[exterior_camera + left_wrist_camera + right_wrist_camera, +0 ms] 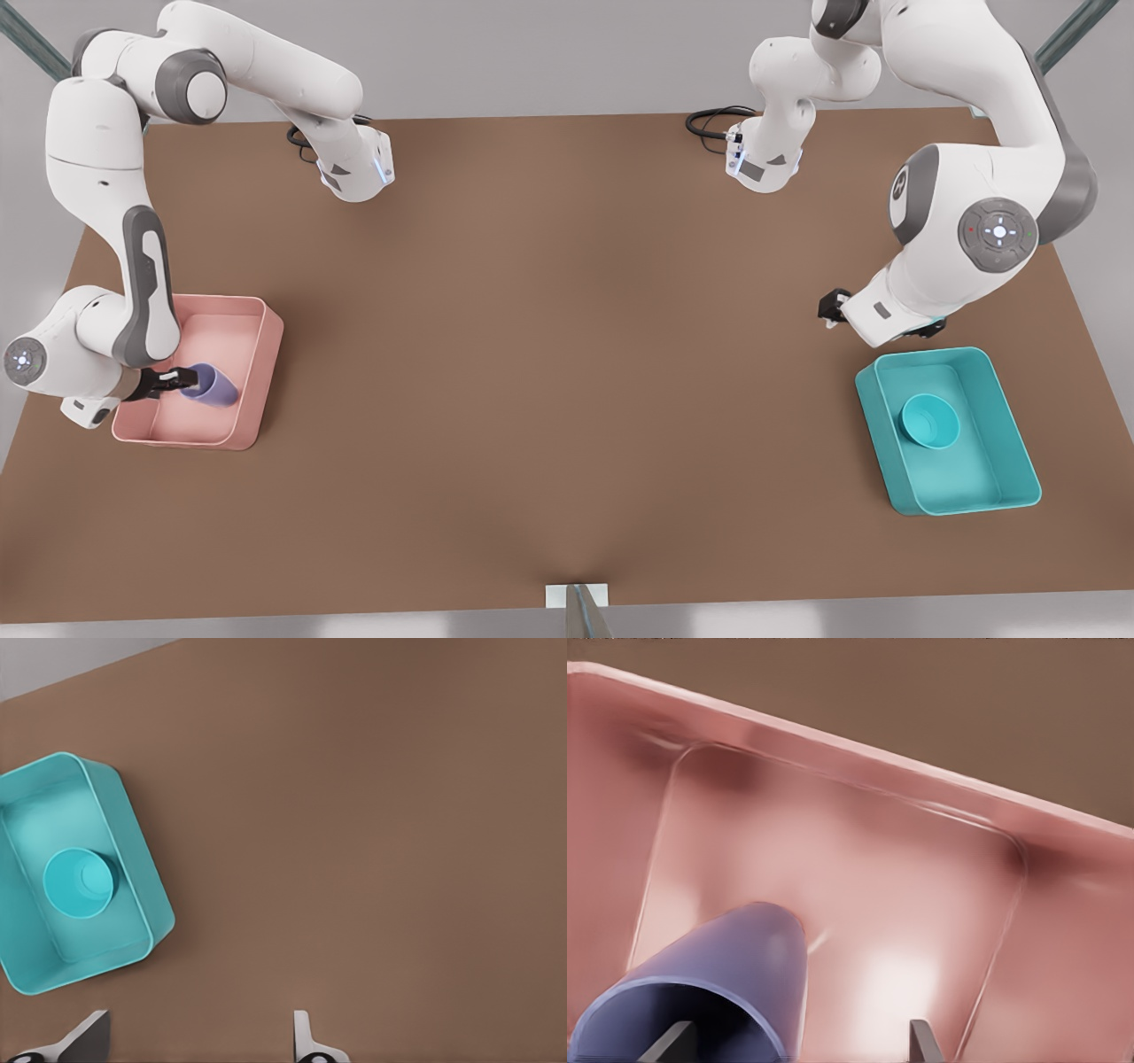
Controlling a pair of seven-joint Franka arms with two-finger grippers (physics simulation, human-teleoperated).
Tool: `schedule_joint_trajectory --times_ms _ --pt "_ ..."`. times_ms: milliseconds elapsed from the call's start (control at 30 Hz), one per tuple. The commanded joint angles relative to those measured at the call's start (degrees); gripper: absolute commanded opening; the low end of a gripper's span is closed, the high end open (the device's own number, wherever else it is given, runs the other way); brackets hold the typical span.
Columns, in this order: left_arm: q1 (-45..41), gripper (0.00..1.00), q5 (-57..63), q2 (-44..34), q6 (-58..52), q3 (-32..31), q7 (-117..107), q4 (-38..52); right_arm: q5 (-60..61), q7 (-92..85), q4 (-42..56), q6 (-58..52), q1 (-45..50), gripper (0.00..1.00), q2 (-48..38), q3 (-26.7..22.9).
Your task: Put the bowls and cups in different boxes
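Front view: cup (213, 385) at right claw (183, 381) tips.

Front view: cup (213, 385) in the box (257, 372) at lower left; bowl (930, 421) in the box (1010, 416) at lower right.

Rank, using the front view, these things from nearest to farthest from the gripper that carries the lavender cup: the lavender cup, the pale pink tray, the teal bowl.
1. Small lavender handleless cup: at the right gripper, tilted over the pink tray.
2. Pale pink rectangular plastic tray: directly beneath, front view's left.
3. Small round teal bowl: far across the table, inside the teal rectangular tray, front view's right.
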Motion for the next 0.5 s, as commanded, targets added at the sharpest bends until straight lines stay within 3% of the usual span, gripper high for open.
schedule_joint_trajectory --times_ms 0,100,167,200,300,367,467 --pt "0.0 1.0 0.2 -0.1 -0.1 0.0 -4.2 0.2 1.3 -7.2 0.1 -3.0 0.2 1.0 -1.2 0.0" --pt "0.0 1.0 -1.4 -0.4 -1.0 0.0 -4.2 0.2 -0.3 -4.5 9.1 -19.2 5.4 1.0 -4.8 0.0" --pt "0.2 1.0 -1.6 -0.3 -1.8 0.0 -4.2 0.2 -1.3 10.1 18.6 -32.2 10.6 1.0 -4.2 0.6" --pt "0.2 1.0 -1.7 -0.3 -1.7 0.0 -4.2 0.2 -1.4 19.4 18.5 -33.2 12.1 1.0 -4.7 0.7" --pt "0.3 1.0 -2.3 -0.1 -1.5 0.1 -4.2 0.5 0.9 25.8 16.2 -39.8 16.9 1.0 -14.0 0.7" --pt "0.0 1.0 -2.3 0.1 -2.0 0.1 -4.2 0.4 2.0 28.1 6.4 -37.2 17.5 1.0 -25.3 0.7" --pt "-0.1 1.0 -2.1 0.1 -2.0 0.0 -4.0 0.3 2.3 32.2 9.5 -39.6 19.0 1.0 -25.6 0.7"
